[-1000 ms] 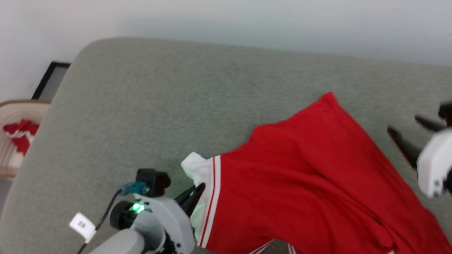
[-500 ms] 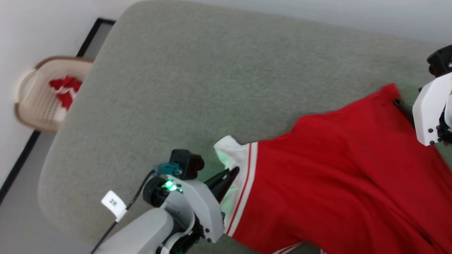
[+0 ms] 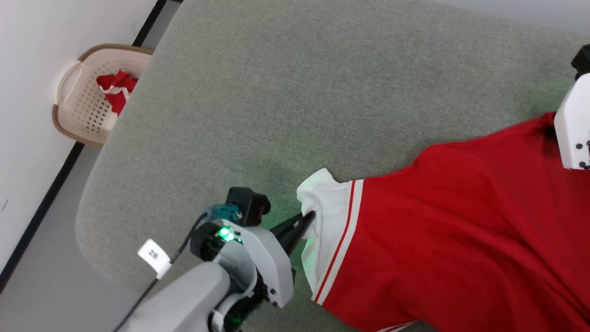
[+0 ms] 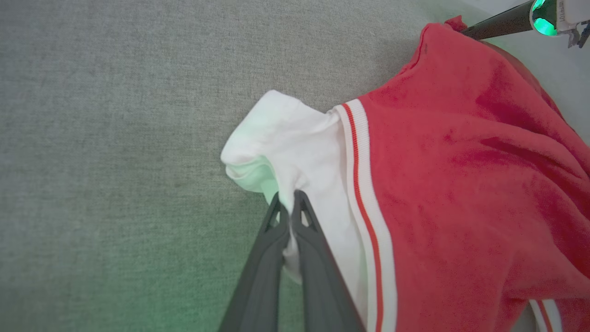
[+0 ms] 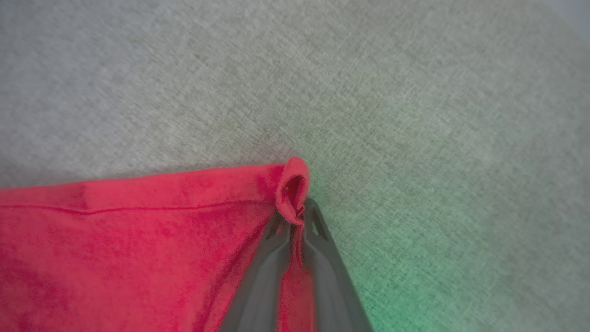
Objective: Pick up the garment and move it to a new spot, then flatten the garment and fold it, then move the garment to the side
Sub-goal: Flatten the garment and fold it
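The garment [image 3: 461, 221] is a red shirt with a white sleeve and striped trim, spread over the right half of a grey-green cushioned surface [image 3: 258, 106]. My left gripper [image 3: 309, 218] is shut on the white sleeve [image 4: 295, 152]; in the left wrist view the cloth is pinched between the two dark fingers of that left gripper [image 4: 288, 199]. At the far right my right gripper [image 5: 295, 210] is shut on a rolled red corner of the garment [image 5: 292, 186]. In the head view its white body [image 3: 574, 133] hides the fingers.
A beige perforated basket [image 3: 80, 108] with red and white cloth inside stands on the floor at the upper left, beside a white wall with a black baseboard. The cushioned surface ends in a rounded edge at the left and front.
The head camera has tilted and turned, shifting the whole picture. My right gripper has come in from the open to the garment's far corner and closed on it. The left grip is unchanged.
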`<state>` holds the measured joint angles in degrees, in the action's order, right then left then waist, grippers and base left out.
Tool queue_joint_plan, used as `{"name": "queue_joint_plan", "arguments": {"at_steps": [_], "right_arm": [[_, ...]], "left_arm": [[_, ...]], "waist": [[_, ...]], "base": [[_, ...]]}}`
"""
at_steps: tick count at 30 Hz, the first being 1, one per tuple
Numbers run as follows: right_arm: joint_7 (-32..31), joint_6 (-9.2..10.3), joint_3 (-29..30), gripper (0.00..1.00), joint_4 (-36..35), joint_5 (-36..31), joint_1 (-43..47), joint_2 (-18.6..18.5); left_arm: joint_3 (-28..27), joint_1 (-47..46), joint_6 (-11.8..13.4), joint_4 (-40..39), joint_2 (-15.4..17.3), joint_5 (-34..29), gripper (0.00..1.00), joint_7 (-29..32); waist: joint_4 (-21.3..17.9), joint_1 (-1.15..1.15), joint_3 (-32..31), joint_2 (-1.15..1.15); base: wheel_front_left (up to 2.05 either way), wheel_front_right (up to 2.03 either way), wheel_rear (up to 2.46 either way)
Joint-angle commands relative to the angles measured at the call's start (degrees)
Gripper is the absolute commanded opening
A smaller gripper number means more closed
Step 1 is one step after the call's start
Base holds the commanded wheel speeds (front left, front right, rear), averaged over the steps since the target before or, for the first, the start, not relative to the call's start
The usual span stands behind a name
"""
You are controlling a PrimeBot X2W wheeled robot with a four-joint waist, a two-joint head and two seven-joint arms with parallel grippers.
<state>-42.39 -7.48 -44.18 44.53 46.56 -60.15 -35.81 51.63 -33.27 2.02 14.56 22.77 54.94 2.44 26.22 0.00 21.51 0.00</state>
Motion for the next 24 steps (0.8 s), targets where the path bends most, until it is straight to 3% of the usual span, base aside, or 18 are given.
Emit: {"name": "queue_joint_plan", "arguments": {"at_steps": [1,8,17,24], "right_arm": [[-1.9,0.0,-2.7,0.0,2.9,0.5,4.9,1.0],[2.0,0.02,-4.1,0.0,1.1,1.7,-0.6,-0.2],[8.7,0.01,-6.5,0.0,-5.4,2.8,-7.6,-2.6],[12.7,0.01,-8.2,0.0,-9.8,3.9,-13.3,-3.9]], "left_arm": [[-0.1,-0.9,-0.3,0.2,0.3,-0.4,0.0,0.1],[-0.7,-5.6,-1.2,-0.6,4.0,0.4,0.0,5.7],[-3.1,-22.7,-2.7,-1.3,10.9,-2.6,0.0,17.2],[-3.7,-37.6,-4.3,3.7,11.8,-6.2,0.0,24.0]], "waist": [[-0.5,0.0,-0.3,0.0],[-3.9,0.0,-2.8,0.0],[-10.1,0.0,-7.7,0.0],[-14.9,0.0,-11.1,0.0]], "base": [[0.0,0.0,0.0],[0.0,0.0,0.0],[0.0,0.0,0.0],[0.0,0.0,0.0]]}}
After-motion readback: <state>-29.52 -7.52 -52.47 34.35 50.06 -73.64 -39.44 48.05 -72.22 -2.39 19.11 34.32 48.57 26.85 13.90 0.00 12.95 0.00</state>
